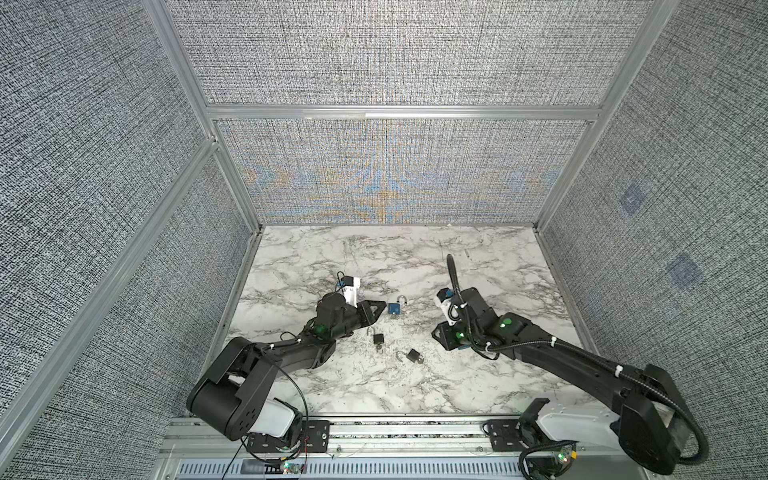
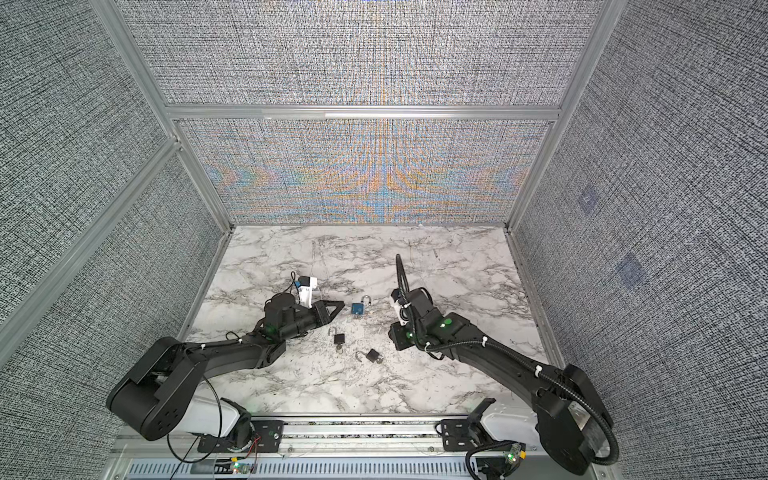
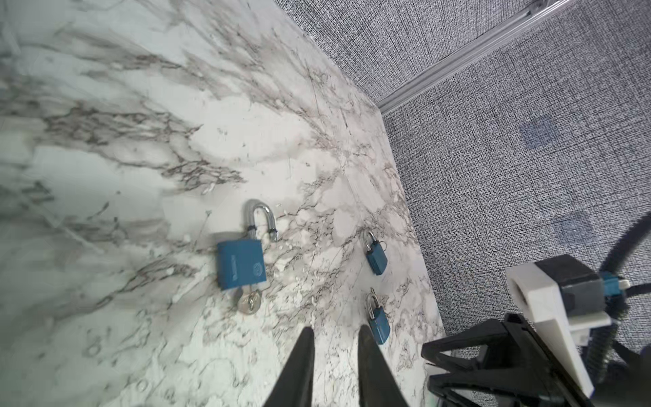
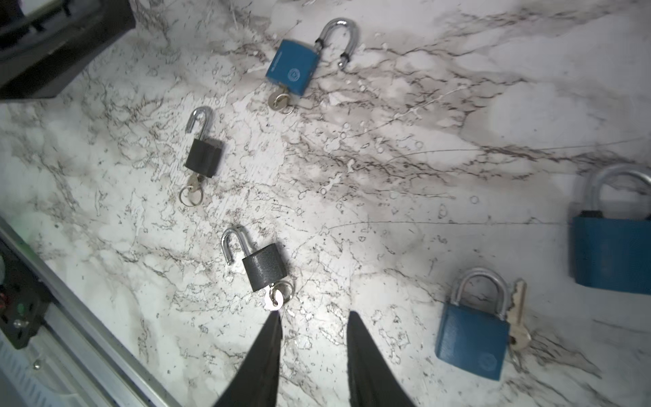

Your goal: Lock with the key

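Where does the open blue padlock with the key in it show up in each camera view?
In a top view: blue padlock mid-table, just beyond the left fingers.
In a top view: same spot, between the arms.
Left wrist: picture's centre, ahead of the fingers.
Right wrist: near the picture's upper edge, beyond two black padlocks.
Shared landmark: the marble table.

The worktop [image 1: 340, 386] is showing white marble with grey-black veining. The blue padlock [image 4: 292, 67] near its middle is carrying a silver shackle and a silvery key [image 4: 277, 100]. The black padlock [image 4: 203, 155] and the dark grey padlock [image 4: 264, 267] are gleaming with silver shackles too. The walls [image 1: 395, 54] are showing grey woven speckle.
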{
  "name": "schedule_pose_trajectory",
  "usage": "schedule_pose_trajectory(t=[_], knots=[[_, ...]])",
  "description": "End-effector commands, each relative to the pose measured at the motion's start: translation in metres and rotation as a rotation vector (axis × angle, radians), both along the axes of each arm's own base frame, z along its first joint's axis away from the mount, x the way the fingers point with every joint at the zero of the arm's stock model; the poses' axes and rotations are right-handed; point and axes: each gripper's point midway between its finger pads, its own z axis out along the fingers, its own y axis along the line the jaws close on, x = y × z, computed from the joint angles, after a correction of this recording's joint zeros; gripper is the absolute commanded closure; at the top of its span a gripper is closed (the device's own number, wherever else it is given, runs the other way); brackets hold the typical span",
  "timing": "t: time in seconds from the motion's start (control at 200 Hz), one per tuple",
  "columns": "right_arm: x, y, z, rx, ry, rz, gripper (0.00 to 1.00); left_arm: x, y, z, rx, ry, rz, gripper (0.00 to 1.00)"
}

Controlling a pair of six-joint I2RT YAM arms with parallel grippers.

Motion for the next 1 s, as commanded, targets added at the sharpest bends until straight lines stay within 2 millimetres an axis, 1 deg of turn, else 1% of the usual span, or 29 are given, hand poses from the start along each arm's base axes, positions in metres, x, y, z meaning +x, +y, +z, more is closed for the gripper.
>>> schedule_pose_trajectory(t=[0.0, 0.11, 0.26, 0.395, 0.59, 0.7, 0.8, 0.995], knots=[[0.001, 0.013, -0.004, -0.039, -0.039, 0.028, 0.65, 0.0, 0.006, 0.019, -0.072, -0.051, 0.022, 0.75], [-0.006, 0.03, -0.017, -0.063, -0.019, 0.077, 0.62, -0.005, 0.015, 0.022, -0.065, -0.07, 0.038, 0.75], [-0.018, 0.052, -0.036, -0.102, 0.01, 0.129, 0.59, -0.007, 0.026, 0.028, -0.013, -0.099, 0.069, 0.75], [-0.022, 0.062, -0.052, -0.143, 0.023, 0.151, 0.58, -0.007, 0.038, 0.032, 0.031, -0.12, 0.122, 0.75], [-0.02, 0.065, -0.063, -0.187, 0.019, 0.151, 0.58, -0.01, 0.05, 0.042, 0.068, -0.172, 0.166, 0.74], [-0.018, 0.064, -0.067, -0.213, 0.013, 0.15, 0.58, -0.011, 0.054, 0.042, 0.081, -0.174, 0.179, 0.74], [-0.017, 0.062, -0.071, -0.242, 0.014, 0.153, 0.58, -0.012, 0.055, 0.04, 0.079, -0.17, 0.182, 0.74], [-0.022, 0.057, -0.079, -0.276, 0.023, 0.17, 0.57, -0.011, 0.053, 0.037, 0.079, -0.162, 0.177, 0.74]])
